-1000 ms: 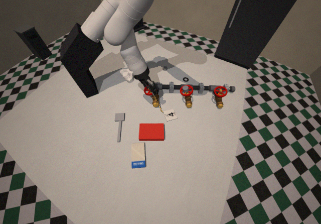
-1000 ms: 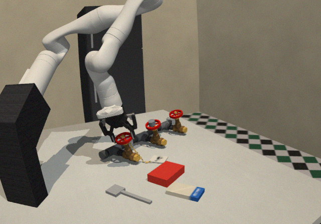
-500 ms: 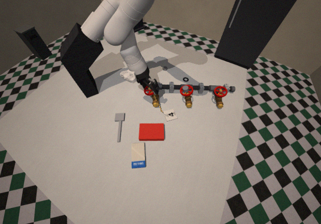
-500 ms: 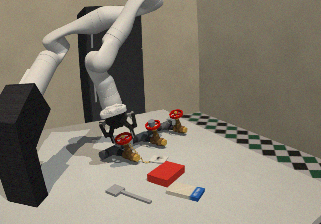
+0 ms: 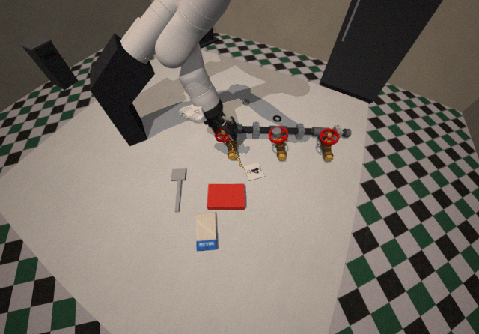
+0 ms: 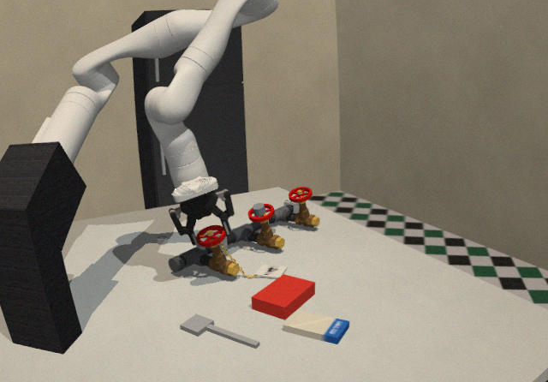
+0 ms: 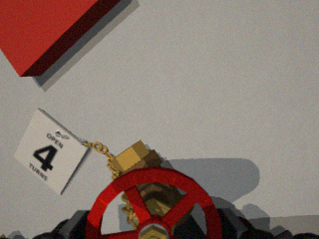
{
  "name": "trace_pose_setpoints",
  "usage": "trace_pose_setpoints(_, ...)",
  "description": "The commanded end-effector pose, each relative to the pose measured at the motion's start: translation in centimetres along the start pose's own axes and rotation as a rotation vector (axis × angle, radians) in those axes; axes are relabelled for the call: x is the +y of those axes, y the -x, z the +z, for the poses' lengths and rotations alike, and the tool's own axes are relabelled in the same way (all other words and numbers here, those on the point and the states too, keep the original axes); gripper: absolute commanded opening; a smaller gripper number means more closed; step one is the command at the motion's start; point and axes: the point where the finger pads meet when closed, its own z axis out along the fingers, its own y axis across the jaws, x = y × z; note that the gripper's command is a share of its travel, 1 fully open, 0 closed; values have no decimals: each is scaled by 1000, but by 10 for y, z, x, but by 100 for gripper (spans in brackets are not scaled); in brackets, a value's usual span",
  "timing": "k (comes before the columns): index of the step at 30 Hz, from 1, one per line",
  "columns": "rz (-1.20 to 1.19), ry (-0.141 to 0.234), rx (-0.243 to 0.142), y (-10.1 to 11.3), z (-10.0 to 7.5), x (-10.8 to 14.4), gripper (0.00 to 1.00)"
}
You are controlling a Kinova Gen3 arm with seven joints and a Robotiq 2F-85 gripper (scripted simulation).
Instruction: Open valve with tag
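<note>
Three red-handwheel valves sit on a dark pipe. The left valve (image 5: pixel 223 135) has a gold chain to a white tag (image 5: pixel 255 171) that reads "OPEN 4 TURNS" in the wrist view (image 7: pixel 47 156). My gripper (image 6: pixel 209 231) points down over this valve's handwheel (image 6: pixel 211 236), with one finger on each side of the rim and a small gap at both. It is open and holds nothing. The handwheel fills the bottom of the wrist view (image 7: pixel 155 204). The middle valve (image 5: pixel 278 133) and the right valve (image 5: pixel 328 138) stand untouched.
A red block (image 5: pixel 226 196), a white box with a blue end (image 5: pixel 206 231) and a grey paddle-shaped tool (image 5: pixel 178 187) lie in front of the pipe. A tall black block (image 5: pixel 120 90) stands left of the arm. A small black ring (image 5: pixel 277 120) lies behind the pipe.
</note>
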Motion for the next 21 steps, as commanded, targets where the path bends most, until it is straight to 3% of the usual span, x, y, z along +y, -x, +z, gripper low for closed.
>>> trace_pose_setpoints(1,-14,-2,-4,3,1,0,75)
trace_pose_setpoints(8,-15,-2,-4,3,1,0,75)
trace_pose_setpoints(9,-15,-2,-4,3,1,0,100)
trace_pose_setpoints(21,-15,-2,-4,3,1,0,100)
